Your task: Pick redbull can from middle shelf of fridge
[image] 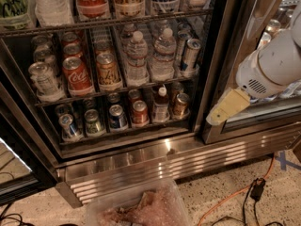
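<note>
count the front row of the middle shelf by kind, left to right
silver can: 1
red cola can: 1
orange can: 1
water bottles: 2
redbull can: 1
total: 6
The gripper hangs outside the fridge, right of the open compartment, in front of the steel frame.

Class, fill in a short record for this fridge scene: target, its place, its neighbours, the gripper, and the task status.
target: redbull can, slim, upright
place: right end of the middle shelf of the fridge
neighbours: water bottles beside it toward picture-left; Coca-Cola can further that way
gripper: gripper outside the fridge, to picture-right of the can and lower, not touching it
status: can not yet picked
</note>
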`<state>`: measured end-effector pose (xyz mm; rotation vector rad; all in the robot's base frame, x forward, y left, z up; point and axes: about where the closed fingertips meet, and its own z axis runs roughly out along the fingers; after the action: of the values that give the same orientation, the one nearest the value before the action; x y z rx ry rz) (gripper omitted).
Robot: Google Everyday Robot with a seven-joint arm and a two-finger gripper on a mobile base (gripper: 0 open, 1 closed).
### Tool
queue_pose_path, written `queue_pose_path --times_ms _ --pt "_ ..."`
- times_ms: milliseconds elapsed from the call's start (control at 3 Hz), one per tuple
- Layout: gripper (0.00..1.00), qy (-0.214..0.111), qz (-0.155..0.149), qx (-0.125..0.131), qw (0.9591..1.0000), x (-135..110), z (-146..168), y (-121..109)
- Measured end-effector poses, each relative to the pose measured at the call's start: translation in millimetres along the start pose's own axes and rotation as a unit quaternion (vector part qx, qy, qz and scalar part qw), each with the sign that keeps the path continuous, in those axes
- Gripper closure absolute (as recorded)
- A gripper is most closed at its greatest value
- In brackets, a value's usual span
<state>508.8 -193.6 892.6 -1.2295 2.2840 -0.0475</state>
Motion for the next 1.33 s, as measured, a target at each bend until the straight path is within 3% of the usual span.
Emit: queue_pose_path --times_ms 333,667,1000,1333 --pt "0.0 -0.048 0.064 0.014 0.9967 -14.6 20.2 -17.7" --pt "0.0 -0.102 0.132 0.032 0.9854 -31.7 41.0 -33.5" --pt "0.0 -0.138 0.163 0.04 0.976 -51.6 61.3 -42.1" --pt "0.0 -0.144 0.165 0.045 0.9747 -54.4 60.1 -44.9"
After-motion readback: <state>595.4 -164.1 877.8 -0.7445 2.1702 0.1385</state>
